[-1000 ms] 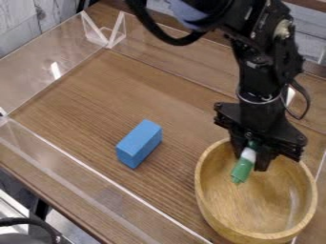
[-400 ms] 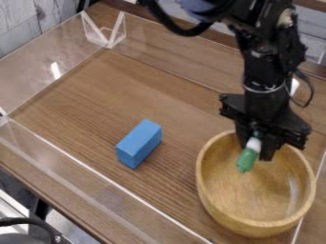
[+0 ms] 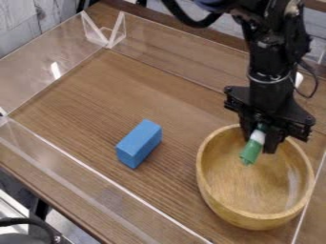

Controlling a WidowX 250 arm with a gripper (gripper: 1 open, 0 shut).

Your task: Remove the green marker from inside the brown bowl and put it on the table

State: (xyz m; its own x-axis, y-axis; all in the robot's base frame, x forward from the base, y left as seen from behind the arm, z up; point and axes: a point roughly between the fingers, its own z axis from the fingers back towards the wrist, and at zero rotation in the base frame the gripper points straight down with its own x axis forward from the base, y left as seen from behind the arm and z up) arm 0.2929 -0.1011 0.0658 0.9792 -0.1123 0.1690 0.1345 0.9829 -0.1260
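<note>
The green marker hangs tilted over the brown bowl, white barrel up, green cap down, held a little above the bowl's floor near its back rim. My gripper is shut on the marker's upper end, pointing straight down from the black arm. The bowl sits at the front right of the table. The fingertips are partly hidden behind the marker.
A blue rectangular block lies on the wood left of the bowl. Low clear acrylic walls border the tabletop, with a clear stand at the back left. A cable hangs beside the arm on the right.
The gripper has risen and shifted slightly right with the marker, lifting its green cap off the bowl's floor. The bowl has shifted toward the back; the blue block has stayed put.
</note>
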